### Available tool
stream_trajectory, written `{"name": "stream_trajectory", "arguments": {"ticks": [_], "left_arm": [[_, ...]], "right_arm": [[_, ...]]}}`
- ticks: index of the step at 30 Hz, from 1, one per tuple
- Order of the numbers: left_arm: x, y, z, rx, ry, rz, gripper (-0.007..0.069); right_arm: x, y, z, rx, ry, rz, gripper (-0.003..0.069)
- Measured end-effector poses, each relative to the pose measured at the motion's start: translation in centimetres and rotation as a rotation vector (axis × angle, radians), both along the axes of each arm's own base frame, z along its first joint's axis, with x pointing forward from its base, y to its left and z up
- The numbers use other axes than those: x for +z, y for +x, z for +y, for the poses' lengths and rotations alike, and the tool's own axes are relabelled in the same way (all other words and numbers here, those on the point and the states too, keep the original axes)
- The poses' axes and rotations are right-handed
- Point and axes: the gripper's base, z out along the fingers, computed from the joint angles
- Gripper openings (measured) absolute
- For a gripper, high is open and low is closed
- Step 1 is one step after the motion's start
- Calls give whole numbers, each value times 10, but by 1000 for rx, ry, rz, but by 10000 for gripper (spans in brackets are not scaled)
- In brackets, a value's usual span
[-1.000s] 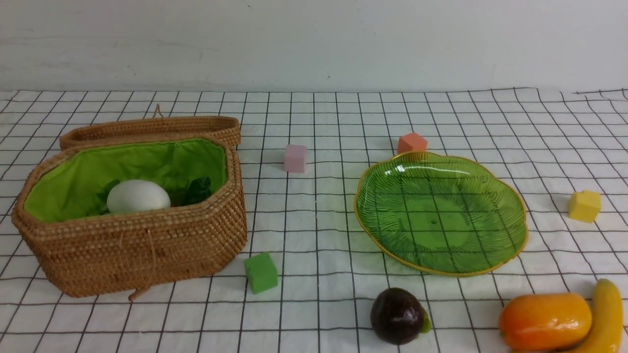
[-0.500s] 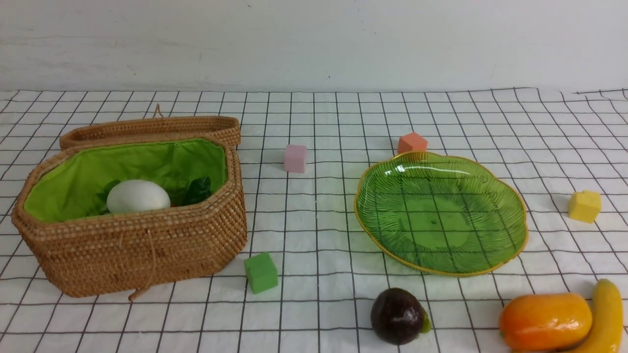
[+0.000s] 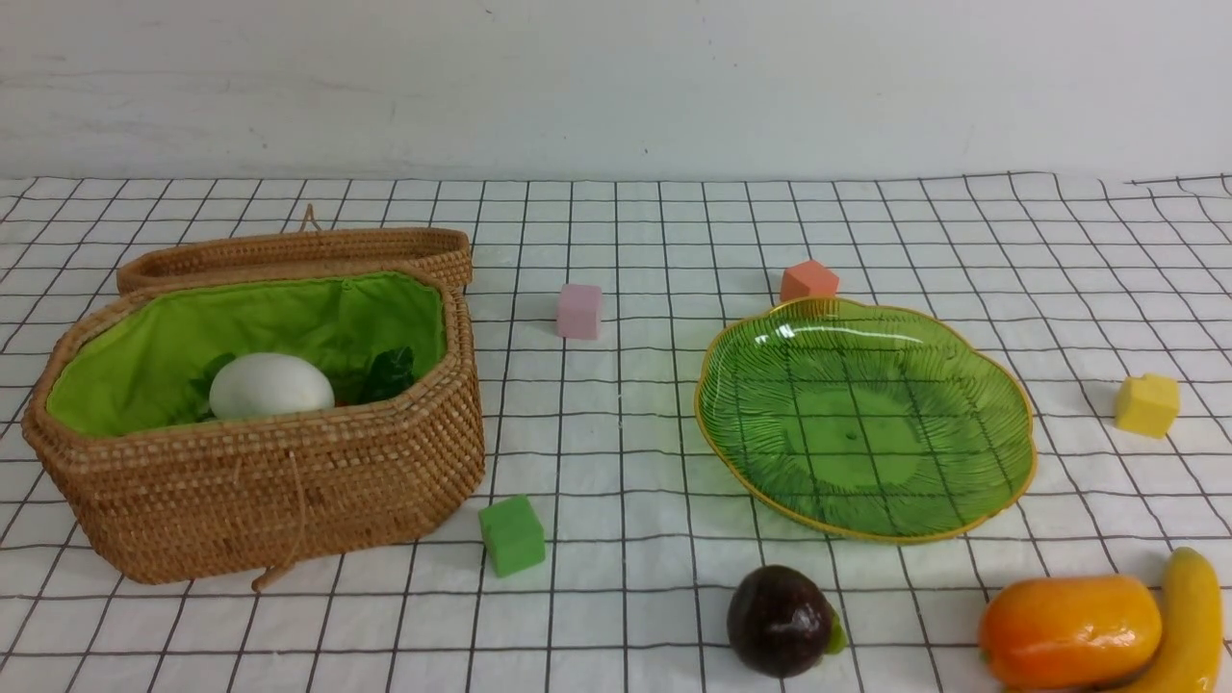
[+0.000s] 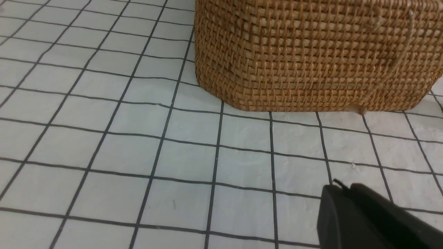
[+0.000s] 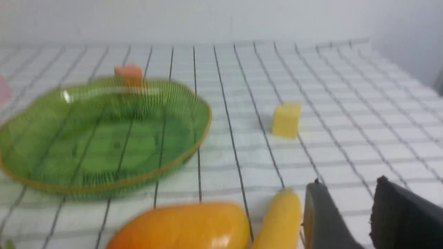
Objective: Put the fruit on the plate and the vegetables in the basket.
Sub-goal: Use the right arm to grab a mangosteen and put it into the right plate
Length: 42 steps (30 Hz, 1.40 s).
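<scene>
**A:** What is the left end effector [image 4: 342, 191] doing?

**B:** It is hanging low over the surface [image 4: 138, 138] with its fingers pressed together, gripping nothing. The wicker basket [image 4: 311, 52] is standing ahead of it on the checked cloth, apart from it.

**A:** Is anything lying inside that basket?

**B:** A white radish [image 3: 271, 385] is lying on the bright green lining, with dark green leaves [image 3: 390, 373] just beside it. The lid [image 3: 298, 252] is lying open behind the basket, on the side away from the end effector.

**A:** And the right end effector [image 5: 349, 186]?

**B:** Its fingers are standing apart, with only cloth showing between them. The yellow banana [image 5: 280, 218] is lying just beside one finger, outside the gap; I cannot tell whether they are touching. The orange mango [image 5: 187, 226] is lying on the banana's far side from the end effector, touching the banana.

**A:** Where is the plate sitting?

**B:** The green glass plate [image 5: 104, 138] is sitting farther ahead of the right end effector, beyond the mango. A yellow cube [image 5: 286, 119] is standing ahead of the fingers, well apart from them.

**A:** The third fruit?

**B:** The dark purple round fruit [image 3: 782, 621] is resting on the cloth near the plate's rim, farther from the right end effector than the mango. All three fruit pieces are lying outside the plate.
</scene>
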Motion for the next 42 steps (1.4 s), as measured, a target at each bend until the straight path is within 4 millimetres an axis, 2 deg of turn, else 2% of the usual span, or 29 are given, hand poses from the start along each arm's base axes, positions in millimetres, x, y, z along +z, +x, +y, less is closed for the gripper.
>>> {"name": "stream_trajectory", "arguments": {"ticks": [2, 9, 12, 15, 16, 17, 20, 21, 22, 23, 24, 25, 27, 28, 29, 31, 33, 34, 37, 40, 42], "left_arm": [[0, 0, 0, 0, 1, 0, 22], [0, 0, 0, -1, 2, 0, 30], [0, 0, 0, -1, 2, 0, 34], [0, 0, 0, -1, 2, 0, 36], [0, 0, 0, -1, 2, 0, 36], [0, 0, 0, -1, 2, 0, 36], [0, 0, 0, -1, 2, 0, 39], [0, 0, 0, -1, 2, 0, 39], [0, 0, 0, -1, 2, 0, 40], [0, 0, 0, -1, 2, 0, 40], [0, 0, 0, -1, 2, 0, 40], [0, 0, 0, -1, 2, 0, 41], [0, 0, 0, -1, 2, 0, 44], [0, 0, 0, -1, 2, 0, 46], [0, 0, 0, -1, 2, 0, 48], [0, 0, 0, -1, 2, 0, 50], [0, 0, 0, -1, 2, 0, 53], [0, 0, 0, -1, 2, 0, 55], [0, 0, 0, -1, 2, 0, 59], [0, 0, 0, -1, 1, 0, 62], [0, 0, 0, -1, 1, 0, 64]], "right_arm": [[4, 0, -1, -6, 13, -50, 244], [34, -6, -7, -70, 92, -392, 244], [45, -11, -12, -78, 265, -546, 244], [62, -15, -11, -41, 407, -600, 244], [76, -19, -10, -19, 432, -617, 244], [76, -18, -10, -18, 436, -610, 244], [141, -28, -4, 40, 451, -628, 244], [152, -28, -3, 50, 452, -612, 244], [185, -29, 0, 73, 441, -594, 244], [188, -25, 0, 74, 441, -563, 244], [204, -26, 2, 84, 428, -552, 244], [226, -14, 3, 90, 404, -459, 244], [241, 1, 4, 85, 358, -320, 244], [250, 16, 3, 68, 305, -218, 244], [250, 28, 1, 54, 268, -128, 244], [249, 40, -1, 41, 242, -62, 244], [234, 71, -3, 35, 242, 89, 244], [229, 78, -1, 50, 255, 137, 244], [205, 104, 16, 172, 280, 361, 242], [179, 122, 49, 381, 248, 630, 248], [165, 130, 70, 485, 223, 743, 262]]}}
